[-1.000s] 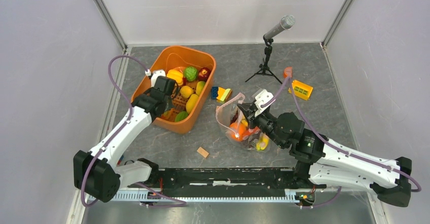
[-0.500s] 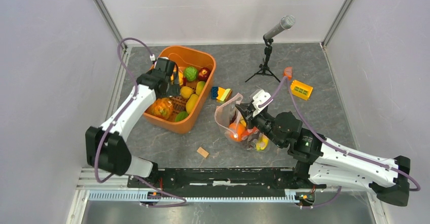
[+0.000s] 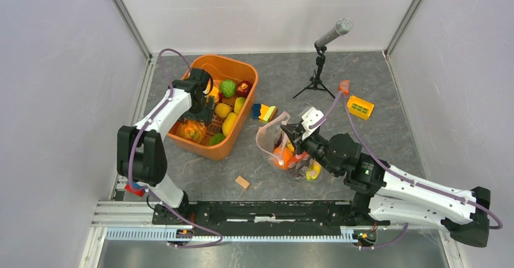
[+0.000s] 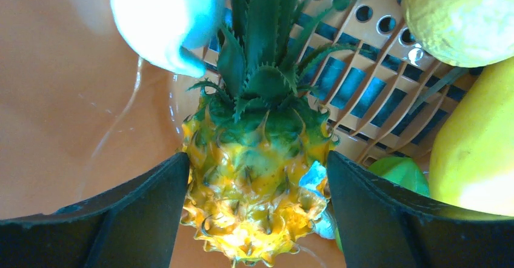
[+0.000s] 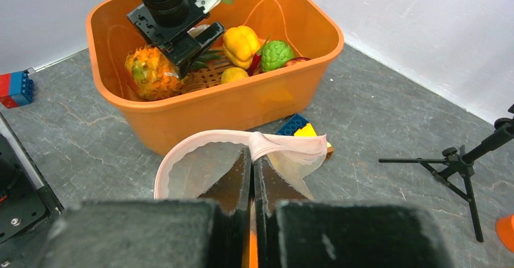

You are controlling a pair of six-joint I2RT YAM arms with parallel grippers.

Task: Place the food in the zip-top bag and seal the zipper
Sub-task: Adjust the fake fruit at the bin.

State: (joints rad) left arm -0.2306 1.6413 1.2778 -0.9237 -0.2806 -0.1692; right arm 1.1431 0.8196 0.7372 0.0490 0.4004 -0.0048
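The food lies mostly in the orange tub (image 3: 241, 69): a pineapple (image 4: 254, 189) on its floor, with green (image 3: 228, 88), red and yellow pieces beside it. My left gripper (image 4: 257, 159) reaches down into the tub, open, one finger close on each side of the pineapple (image 3: 193, 131). Whether the fingers press on it does not show. The clear zip-top bag (image 3: 271, 137) stands right of the tub with orange and yellow food (image 3: 282, 157) inside. My right gripper (image 5: 251, 153) is shut on the bag's rim at the pink zipper (image 5: 212, 136), and the mouth gapes toward the tub (image 5: 242, 101).
A microphone on a small tripod (image 3: 317, 68) stands at the back. Coloured blocks (image 3: 264, 111) lie between tub and bag. A yellow block (image 3: 360, 106) lies at the right, and a wooden block (image 3: 242, 182) lies near the front rail.
My left arm moved lower into the tub, down to the pineapple. Its gripper went from shut to open and now straddles the pineapple. The right arm and the bag have barely moved.
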